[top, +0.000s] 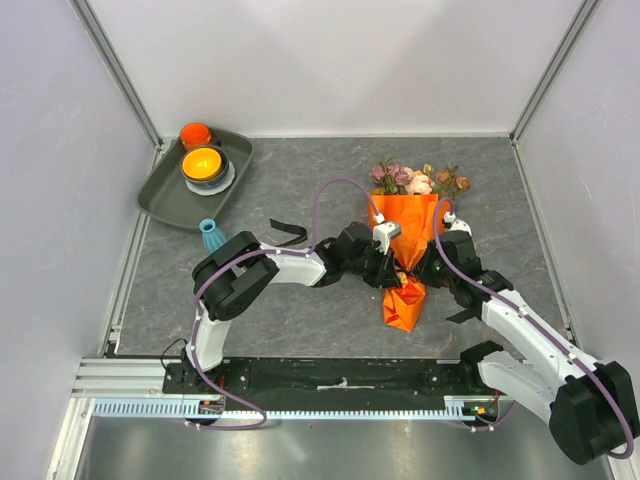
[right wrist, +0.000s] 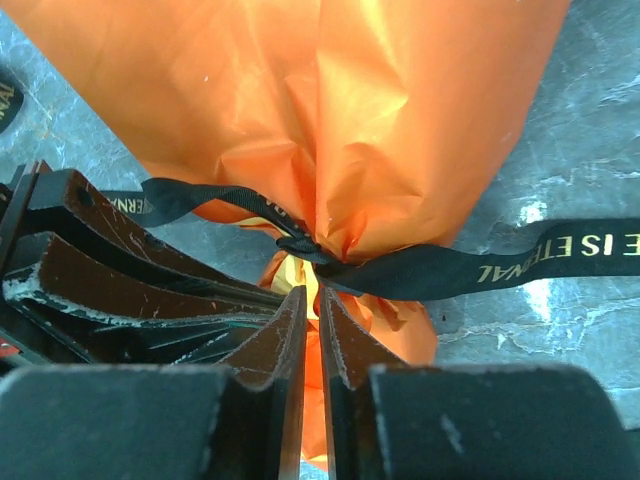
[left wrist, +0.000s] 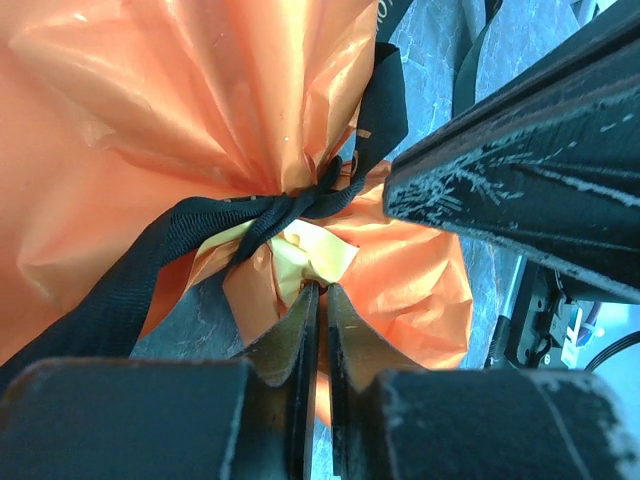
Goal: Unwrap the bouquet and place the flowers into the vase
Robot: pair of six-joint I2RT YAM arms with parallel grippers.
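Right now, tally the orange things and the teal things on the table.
Orange: 3, the cup, the bowl and the paper-wrapped bouquet
Teal: 1, the vase
Total: 4

Only readable thing is the black ribbon [right wrist: 560, 255]: gold caps on it, "IS ETE" plus "NAL" on the right stretch, "ERNA" on the left bit [right wrist: 135, 205]. Looks like "ETERNAL" repeating.

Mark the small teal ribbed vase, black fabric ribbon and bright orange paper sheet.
small teal ribbed vase [top: 210, 236]: top external view, its body.
black fabric ribbon [right wrist: 300, 248]: right wrist view, its knot.
bright orange paper sheet [top: 405, 215]: top external view, upper flare.
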